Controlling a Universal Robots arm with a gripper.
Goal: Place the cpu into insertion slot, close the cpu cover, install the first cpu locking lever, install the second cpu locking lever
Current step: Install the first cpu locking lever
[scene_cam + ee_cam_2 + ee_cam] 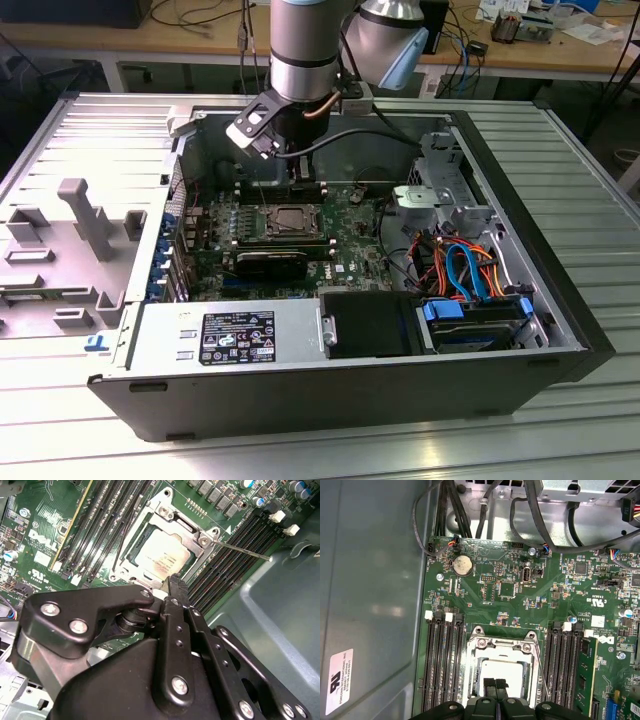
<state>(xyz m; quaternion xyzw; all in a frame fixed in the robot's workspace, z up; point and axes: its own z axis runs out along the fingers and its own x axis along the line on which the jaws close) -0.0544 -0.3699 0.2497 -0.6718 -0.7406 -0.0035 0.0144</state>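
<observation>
**A:** Where's the cpu (162, 555) at? Can just make it out from the exterior view.

**B:** It's sitting flat in the insertion slot (134, 550), silver top face up. The cpu cover (172, 515) is down over it, so the frame goes round the chip and the top shows through the cut-out. Both wrist views show this.

**A:** And the levers?

**B:** One thin locking lever (242, 550) pokes out from a corner of the socket and slants across the black memory slots (225, 565), so it doesn't look latched. Can't tell about the other one.

**A:** What's the gripper (495, 686) doing?

**B:** It's hanging right over one edge of the socket. The fingertips (490, 686) are pinched narrow, pretty much together, and they're just beside the cover's rim. I can't say whether they actually touch the metal. In the exterior view the arm comes straight down into the open computer case (300, 390), with the gripper (298, 175) over the green board (520, 605), just behind the socket.

**A:** Anything else nearby?

**B:** A coin battery (461, 566) farther along the board, well apart from the socket.
</observation>
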